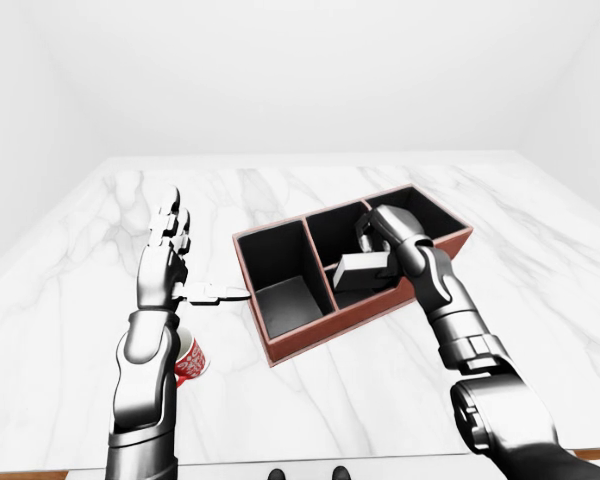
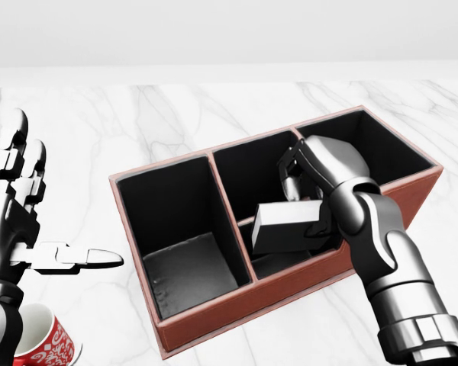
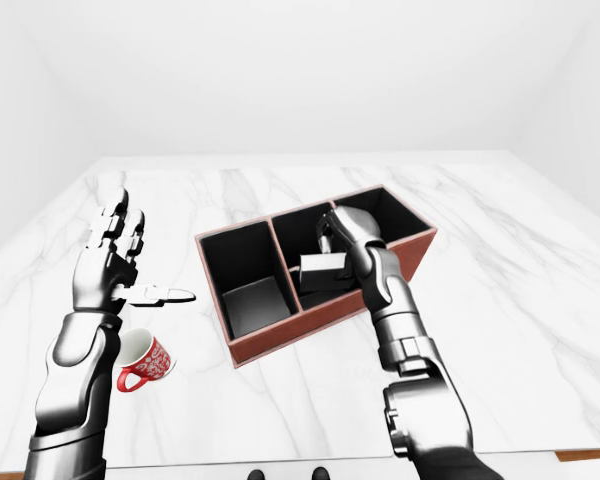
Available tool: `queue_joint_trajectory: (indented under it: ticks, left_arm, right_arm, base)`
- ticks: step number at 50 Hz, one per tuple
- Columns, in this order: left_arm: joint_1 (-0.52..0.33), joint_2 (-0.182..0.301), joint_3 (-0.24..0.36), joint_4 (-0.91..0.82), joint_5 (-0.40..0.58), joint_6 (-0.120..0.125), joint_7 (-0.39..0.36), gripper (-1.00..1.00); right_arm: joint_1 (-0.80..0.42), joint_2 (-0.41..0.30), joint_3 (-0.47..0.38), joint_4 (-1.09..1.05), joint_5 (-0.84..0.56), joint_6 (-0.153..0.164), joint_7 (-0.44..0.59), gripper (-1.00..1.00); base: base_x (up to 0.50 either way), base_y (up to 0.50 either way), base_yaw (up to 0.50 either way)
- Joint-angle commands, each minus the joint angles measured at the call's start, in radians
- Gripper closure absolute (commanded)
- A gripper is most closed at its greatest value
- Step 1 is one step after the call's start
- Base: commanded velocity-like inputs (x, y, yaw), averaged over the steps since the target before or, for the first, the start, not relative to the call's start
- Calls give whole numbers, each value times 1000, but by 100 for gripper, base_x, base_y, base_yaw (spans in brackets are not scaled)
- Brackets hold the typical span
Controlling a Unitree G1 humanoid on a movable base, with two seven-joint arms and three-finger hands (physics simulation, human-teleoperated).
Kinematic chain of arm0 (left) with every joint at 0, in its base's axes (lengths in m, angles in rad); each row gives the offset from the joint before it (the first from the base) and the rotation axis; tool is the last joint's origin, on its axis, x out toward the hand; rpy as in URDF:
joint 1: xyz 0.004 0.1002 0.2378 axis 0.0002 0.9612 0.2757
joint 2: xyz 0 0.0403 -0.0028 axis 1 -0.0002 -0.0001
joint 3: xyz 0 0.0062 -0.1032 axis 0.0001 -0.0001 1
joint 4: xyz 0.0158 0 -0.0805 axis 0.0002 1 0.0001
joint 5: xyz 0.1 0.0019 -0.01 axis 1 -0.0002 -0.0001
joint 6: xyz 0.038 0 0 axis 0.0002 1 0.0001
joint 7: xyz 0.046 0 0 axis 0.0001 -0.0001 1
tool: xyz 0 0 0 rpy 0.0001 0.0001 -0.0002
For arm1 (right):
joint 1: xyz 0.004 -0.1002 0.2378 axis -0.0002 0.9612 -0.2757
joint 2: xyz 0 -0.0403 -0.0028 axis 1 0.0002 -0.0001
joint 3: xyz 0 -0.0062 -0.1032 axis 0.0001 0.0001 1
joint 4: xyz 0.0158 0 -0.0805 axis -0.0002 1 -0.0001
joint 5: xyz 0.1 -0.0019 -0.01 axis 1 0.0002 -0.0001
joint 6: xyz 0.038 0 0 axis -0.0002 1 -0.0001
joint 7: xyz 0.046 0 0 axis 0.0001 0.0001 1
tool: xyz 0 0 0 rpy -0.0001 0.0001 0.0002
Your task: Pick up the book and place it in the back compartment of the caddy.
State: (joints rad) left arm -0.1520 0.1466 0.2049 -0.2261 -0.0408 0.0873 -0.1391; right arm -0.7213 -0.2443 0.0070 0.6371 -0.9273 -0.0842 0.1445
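The right hand (image 2: pixel 309 202) grips a grey book (image 2: pixel 288 226), its fingers curled round the right end, holding it tilted over the middle compartment of the red-brown caddy (image 2: pixel 237 309) on the white marble table (image 2: pixel 175 114). The book's lower edge seems to dip below the caddy's rim, though whether it touches the floor is unclear. The left hand (image 2: pixel 19 221) hangs spread open, empty, left of the caddy, above a red patterned mug (image 3: pixel 145 362).

book (image 2: pixel 288 224) over caddy (image 2: pixel 214 320) middle compartment, mug (image 3: pixel 145 361) left
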Motion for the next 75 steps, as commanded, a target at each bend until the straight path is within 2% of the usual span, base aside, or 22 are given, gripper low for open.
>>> queue_joint_trajectory:
  ticks: [1, 43, 44, 45, 60, 64, 68, 72, 73, 75]
  left_arm:
    - [0, 0, 0, 0, 1, 0, 0, -99]
    - [-1, 0, -1, 6, 3, 0, 1, -99]
    - [-1, 0, -1, 6, 3, 0, 1, -99]
    - [-1, 0, -1, 7, 3, 0, 1, -100]
    - [-2, 1, -1, 10, 4, 0, 1, -99]
    - [-2, 1, 0, 6, 3, 0, 1, -99]
    - [0, 0, -2, 4, 5, 0, 2, -99]
    - [-2, 1, 0, 4, 4, 0, 1, -99]
    - [-1, 0, 0, 4, 4, 0, 1, -99]
    - [0, 0, -1, 3, 5, 0, 2, -99]
  right_arm:
    - [-26, 0, -11, 49, -11, -3, -51, 100]
    - [-98, -2, 17, 303, -28, -3, -189, 100]
    - [-100, -4, 18, 306, -34, -3, -212, -29]
    - [-106, -2, 17, 316, -32, -3, -207, -100]
    - [-97, -6, 21, 303, -55, -3, -212, -100]
    - [-60, -5, 12, 212, -51, -3, -174, -100]
    - [4, 2, -14, 9, -23, -3, -88, -100]
    - [63, 13, -32, -171, 7, 44, -6, -100]
    - [91, 20, -41, -257, 24, 70, 35, -100]
    - [116, 24, -43, -329, 32, 88, 65, -100]
  base:
    - [0, 0, 0]
    - [0, 0, 0]
    - [1, 0, 0]
    - [1, 0, 1]
    - [0, 0, 0]
    - [0, 0, 0]
    - [0, 0, 0]
    - [0, 0, 0]
    - [0, 0, 0]
    - [0, 0, 0]
